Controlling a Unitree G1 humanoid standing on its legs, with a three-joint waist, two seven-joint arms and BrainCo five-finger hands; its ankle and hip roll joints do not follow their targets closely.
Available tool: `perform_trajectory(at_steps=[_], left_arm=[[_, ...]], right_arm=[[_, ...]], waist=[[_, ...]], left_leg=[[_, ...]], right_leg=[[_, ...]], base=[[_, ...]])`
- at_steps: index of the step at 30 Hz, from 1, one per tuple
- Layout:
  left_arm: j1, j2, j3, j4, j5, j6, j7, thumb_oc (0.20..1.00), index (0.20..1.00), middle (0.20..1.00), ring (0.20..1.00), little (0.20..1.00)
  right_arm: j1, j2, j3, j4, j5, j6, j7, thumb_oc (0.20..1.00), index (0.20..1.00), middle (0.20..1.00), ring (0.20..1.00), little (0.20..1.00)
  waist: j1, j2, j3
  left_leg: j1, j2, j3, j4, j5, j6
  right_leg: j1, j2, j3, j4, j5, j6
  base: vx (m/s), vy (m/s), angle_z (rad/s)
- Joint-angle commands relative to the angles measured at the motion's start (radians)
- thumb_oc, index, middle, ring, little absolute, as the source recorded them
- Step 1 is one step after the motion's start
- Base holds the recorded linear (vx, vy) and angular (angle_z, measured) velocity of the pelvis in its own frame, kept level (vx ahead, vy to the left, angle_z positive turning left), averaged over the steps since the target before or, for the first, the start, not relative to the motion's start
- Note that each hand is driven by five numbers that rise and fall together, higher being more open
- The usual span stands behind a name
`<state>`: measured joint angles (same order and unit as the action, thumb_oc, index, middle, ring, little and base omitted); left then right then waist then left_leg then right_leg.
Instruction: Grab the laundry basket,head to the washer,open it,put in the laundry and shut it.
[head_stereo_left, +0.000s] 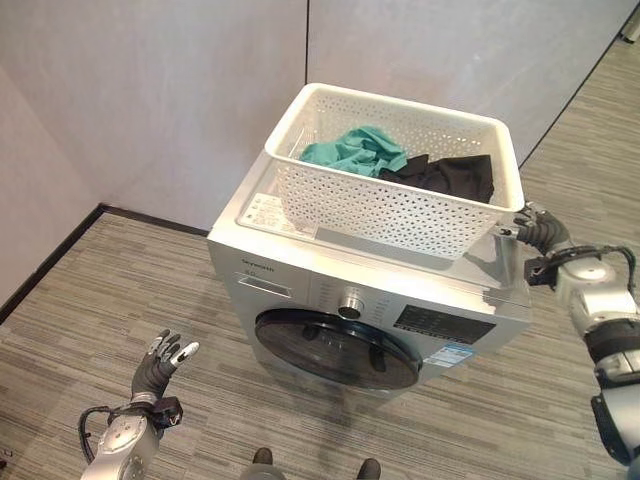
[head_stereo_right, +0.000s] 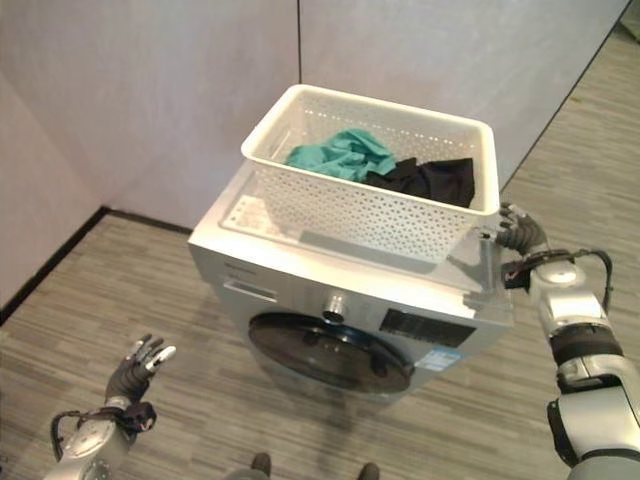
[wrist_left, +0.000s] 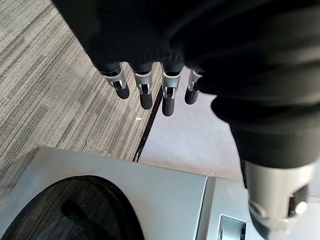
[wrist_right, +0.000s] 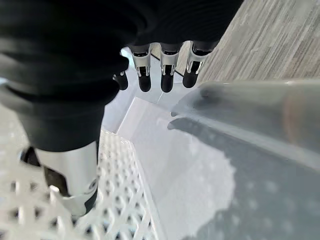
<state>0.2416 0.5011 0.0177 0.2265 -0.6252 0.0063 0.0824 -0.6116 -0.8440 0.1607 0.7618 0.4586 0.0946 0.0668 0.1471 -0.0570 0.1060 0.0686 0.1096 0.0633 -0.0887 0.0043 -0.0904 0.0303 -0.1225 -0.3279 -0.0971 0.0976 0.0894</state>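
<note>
While white laundry basket (head_stereo_left: 400, 190) sits atop washer (head_stereo_left: 360, 300), w/ teal cloth (head_stereo_left: 352, 150) & black cloth (head_stereo_left: 447, 174) inside, round door (head_stereo_left: 335, 347) closed. Right hand (head_stereo_left: 537, 228) by basket's corner, fingers relaxed; left hand (head_stereo_left: 163, 362) open, well above floor (head_stereo_left: 120, 290). Wall (head_stereo_left: 150, 100) close behind.

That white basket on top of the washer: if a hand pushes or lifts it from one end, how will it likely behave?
The basket looks like rigid perforated plastic, so it should keep its shape. Holding just a teal cloth and a black one, it is probably light. On the washer's smooth top it may slide rather than tip; lifted one-handed by the right hand, it could tilt.
</note>
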Motion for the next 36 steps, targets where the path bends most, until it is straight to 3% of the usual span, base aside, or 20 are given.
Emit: perform_trajectory(at_steps=[1, 8, 13, 14, 16, 17, 18, 19, 20, 26, 31, 35, 36], left_arm=[[-0.025, 0.015, -0.014, 0.022, 0.027, -0.024, -0.012, 1.0, 1.0, 1.0, 1.0, 1.0], [-0.007, 0.014, -0.013, 0.059, 0.071, -0.021, -0.034, 1.0, 1.0, 1.0, 1.0, 1.0], [-0.008, -0.004, 0.019, 0.113, 0.133, -0.037, -0.015, 1.0, 1.0, 1.0, 1.0, 1.0], [-0.02, -0.022, 0.051, 0.136, 0.179, -0.055, -0.007, 1.0, 1.0, 1.0, 1.0, 1.0], [-0.028, -0.032, 0.06, 0.161, 0.189, -0.063, -0.007, 1.0, 1.0, 1.0, 1.0, 1.0], [-0.053, -0.055, 0.05, 0.229, 0.193, -0.072, -0.007, 1.0, 1.0, 1.0, 1.0, 1.0], [-0.059, -0.069, 0.043, 0.261, 0.187, -0.073, -0.012, 1.0, 1.0, 1.0, 1.0, 1.0], [-0.06, -0.068, 0.042, 0.262, 0.187, -0.073, -0.012, 1.0, 1.0, 1.0, 1.0, 1.0], [-0.066, -0.092, 0.038, 0.32, 0.171, -0.078, -0.017, 1.0, 1.0, 1.0, 1.0, 1.0], [-0.1, -0.133, 0.013, 0.554, 0.221, -0.077, -0.023, 1.0, 1.0, 1.0, 1.0, 1.0], [-0.13, -0.16, -0.001, 0.724, 0.272, -0.087, -0.005, 1.0, 1.0, 1.0, 1.0, 1.0], [-0.15, -0.165, -0.024, 0.766, 0.285, -0.096, 0.004, 1.0, 1.0, 1.0, 1.0, 1.0], [-0.167, -0.166, -0.05, 0.76, 0.296, -0.101, 0.013, 1.0, 1.0, 1.0, 1.0, 1.0]], right_arm=[[-0.026, -0.132, -0.042, -0.003, 0.036, -0.036, -0.026, 1.0, 1.0, 1.0, 1.0, 1.0], [0.114, -0.176, -0.164, -0.091, 0.027, -0.055, -0.036, 1.0, 1.0, 1.0, 1.0, 1.0], [0.349, -0.128, -0.312, -0.201, -0.093, -0.067, -0.069, 1.0, 1.0, 1.0, 1.0, 1.0], [0.488, -0.08, -0.364, -0.278, -0.206, -0.062, -0.071, 1.0, 1.0, 1.0, 1.0, 1.0], [0.56, -0.047, -0.405, -0.327, -0.229, -0.06, -0.07, 1.0, 1.0, 1.0, 1.0, 1.0], [0.65, 0.065, -0.416, -0.364, -0.244, -0.063, -0.063, 1.0, 1.0, 1.0, 1.0, 1.0], [0.684, 0.123, -0.41, -0.36, -0.235, -0.068, -0.059, 1.0, 1.0, 1.0, 1.0, 1.0], [0.685, 0.124, -0.411, -0.361, -0.235, -0.068, -0.059, 1.0, 1.0, 1.0, 1.0, 1.0], [0.731, 0.232, -0.37, -0.318, -0.236, -0.075, -0.049, 1.0, 1.0, 1.0, 1.0, 1.0], [0.776, 0.425, -0.231, -0.204, -0.224, -0.092, -0.014, 1.0, 1.0, 1.0, 1.0, 1.0], [0.754, 0.469, -0.082, -0.236, -0.247, -0.104, 0.02, 1.0, 1.0, 1.0, 1.0, 1.0], [0.717, 0.452, -0.003, -0.288, -0.272, -0.107, 0.033, 1.0, 1.0, 1.0, 1.0, 1.0], [0.68, 0.431, 0.043, -0.323, -0.281, -0.109, 0.037, 1.0, 1.0, 1.0, 1.0, 1.0]], waist=[[-0.009, -0.002, -0.015], [-0.044, 0.012, -0.019], [-0.06, 0.015, -0.017], [-0.07, 0.012, -0.011], [-0.073, 0.009, -0.01], [-0.074, 0.005, -0.005], [-0.076, 0.002, -0.003], [-0.077, 0.0, -0.006], [-0.079, -0.003, -0.002], [-0.082, -0.016, 0.0], [-0.074, -0.021, 0.003], [-0.064, -0.021, 0.013], [-0.055, -0.018, 0.028]], left_leg=[[-0.017, 0.013, -0.027, 0.001, -0.033, 0.021], [-0.009, 0.015, -0.012, 0.001, -0.037, 0.021], [-0.009, 0.015, -0.013, 0.001, -0.04, 0.022], [-0.01, 0.015, -0.016, 0.001, -0.041, 0.023], [-0.012, 0.015, -0.019, 0.001, -0.042, 0.023], [-0.013, 0.017, -0.025, 0.001, -0.043, 0.021], [-0.017, 0.016, -0.03, 0.001, -0.042, 0.022], [-0.022, 0.014, -0.032, 0.001, -0.039, 0.023], [-0.026, 0.014, -0.038, 0.001, -0.036, 0.023], [-0.031, 0.017, -0.037, 0.001, -0.028, 0.022], [-0.023, 0.038, -0.016, 0.006, -0.025, 0.012], [-0.034, 0.062, -0.013, 0.029, -0.019, 0.001], [-0.054, 0.085, -0.02, 0.044, -0.007, -0.012]], right_leg=[[0.071, -0.052, -0.013, 0.025, -0.116, 0.052], [0.064, -0.053, 0.004, 0.028, -0.119, 0.052], [0.063, -0.053, 0.005, 0.029, -0.121, 0.051], [0.063, -0.053, 0.002, 0.03, -0.125, 0.051], [0.063, -0.054, -0.001, 0.03, -0.127, 0.051], [0.067, -0.053, -0.006, 0.028, -0.131, 0.049], [0.067, -0.053, -0.008, 0.026, -0.131, 0.049], [0.064, -0.055, -0.01, 0.024, -0.129, 0.049], [0.063, -0.055, -0.01, 0.022, -0.129, 0.047], [0.059, -0.051, 0.0, 0.021, -0.129, 0.039], [0.051, -0.032, 0.029, 0.01, -0.128, 0.033], [0.043, -0.009, 0.048, 0.01, -0.137, 0.02], [0.039, 0.011, 0.053, 0.01, -0.148, 0.007]], base=[[0.0, -0.001, -0.04], [-0.01, 0.003, -0.04], [-0.02, -0.005, -0.04], [0.0, 0.0, 0.0], [-0.03, -0.033, -0.01], [-0.05, -0.049, 0.01], [-0.04, -0.034, 0.05], [-0.04, -0.031, 0.09], [-0.03, -0.027, 0.06], [-0.02, -0.028, 0.03], [-0.03, -0.065, 0.0], [-0.07, -0.132, -0.11], [-0.09, -0.122, -0.05]])
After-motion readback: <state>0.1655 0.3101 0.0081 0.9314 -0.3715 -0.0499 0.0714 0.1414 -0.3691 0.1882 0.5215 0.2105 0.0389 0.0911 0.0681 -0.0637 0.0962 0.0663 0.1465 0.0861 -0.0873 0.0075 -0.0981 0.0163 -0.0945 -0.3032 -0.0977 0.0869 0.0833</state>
